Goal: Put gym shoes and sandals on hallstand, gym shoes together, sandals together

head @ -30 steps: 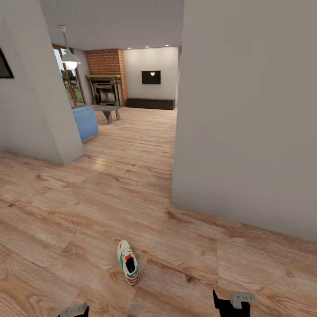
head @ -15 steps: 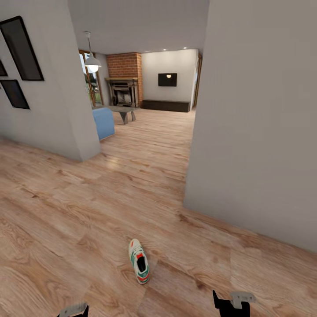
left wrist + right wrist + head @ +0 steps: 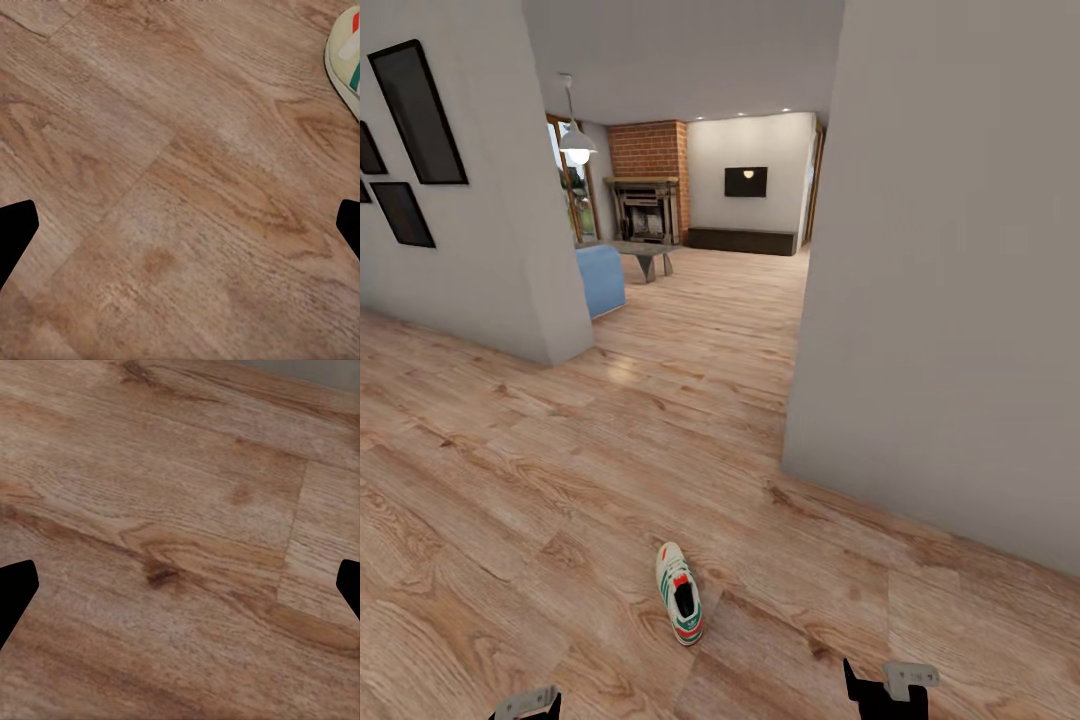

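Gym shoe (image 3: 679, 606) lies alone on corridor floor (image 3: 510, 480). Left gripper (image 3: 180, 225) beside it and right gripper (image 3: 180, 585): fingers spread wide, empty. Centre left gripper over shoe before descending.

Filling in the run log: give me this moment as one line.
stage: approach | gym shoe: alone, upright on corridor floor | left gripper: open, empty | right gripper: open, empty

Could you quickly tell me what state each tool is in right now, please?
Left tool: open, holding nothing, over bare floor beside a gym shoe.
Right tool: open, holding nothing, over bare floor.
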Robot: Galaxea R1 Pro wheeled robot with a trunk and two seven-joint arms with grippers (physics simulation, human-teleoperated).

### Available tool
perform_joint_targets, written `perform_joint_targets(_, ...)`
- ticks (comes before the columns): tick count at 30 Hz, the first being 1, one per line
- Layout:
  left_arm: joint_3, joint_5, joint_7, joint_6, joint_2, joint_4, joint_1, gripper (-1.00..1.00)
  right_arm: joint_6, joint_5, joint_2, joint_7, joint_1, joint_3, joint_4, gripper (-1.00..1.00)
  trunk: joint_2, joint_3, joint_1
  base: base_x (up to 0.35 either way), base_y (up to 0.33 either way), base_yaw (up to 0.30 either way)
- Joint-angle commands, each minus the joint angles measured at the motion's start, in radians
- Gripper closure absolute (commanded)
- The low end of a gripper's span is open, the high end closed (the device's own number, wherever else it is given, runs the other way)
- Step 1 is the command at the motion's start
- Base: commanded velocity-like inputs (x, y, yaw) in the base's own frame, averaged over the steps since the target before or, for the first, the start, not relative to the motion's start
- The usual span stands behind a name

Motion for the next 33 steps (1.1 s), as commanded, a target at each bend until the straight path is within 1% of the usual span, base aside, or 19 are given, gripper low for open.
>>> perform_joint_targets(1,0.001,0.002,-0.001,-0.003,0.000,0.001,-0.001,-1.00,-0.003,-0.004,0.000,0.000,0.000,0.000,0.001,-1.00,0.000,-0.001,0.000,0.000,0.000,0.002)
perform_joint_targets(15,0.001,0.002,-0.001,-0.003,0.000,-0.002,-0.001,-1.00,-0.003,-0.004,-0.002,0.000,0.000,-0.001,0.001,-1.00,0.000,-0.001,0.000,0.018,-0.009,0.000)
perform_joint_targets(26,0.001,0.002,-0.001,-0.003,0.000,-0.004,-0.001,-1.00,-0.003,-0.004,-0.001,0.000,0.000,-0.001,0.001,-1.00,0.000,-0.001,0.000,0.200,-0.132,0.007)
perform_joint_targets(33,0.001,0.003,0.000,-0.003,0.000,-0.004,-0.001,-1.00,-0.003,-0.004,0.000,-0.001,0.000,-0.001,0.001,-1.00,0.000,-0.001,0.000,0.238,-0.084,0.168)
